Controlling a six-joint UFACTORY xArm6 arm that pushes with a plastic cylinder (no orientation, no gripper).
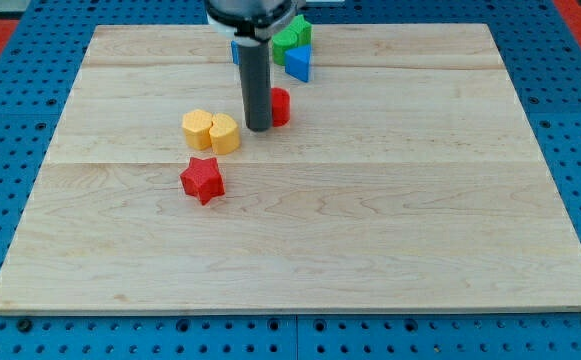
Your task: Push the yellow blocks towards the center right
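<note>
On the wooden surface (370, 250), my tip (258, 128) is moving just right of the two touching yellow blocks (211, 131), left of centre, and partly hiding a red block (280, 106). No hand is showing, only the rod and the end of the arm that holds it. A red star block (202, 179) is sitting below; blue (299, 64) and green (293, 38) blocks are clustering near the top edge.

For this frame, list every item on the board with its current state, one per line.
My tip: on the board, just right of the yellow blocks.
Two yellow blocks: touching, left of centre.
Red star block: alone, below them.
Red block: partly hidden behind the rod.
Two blue blocks and two green blocks: together at the view's top.
</note>
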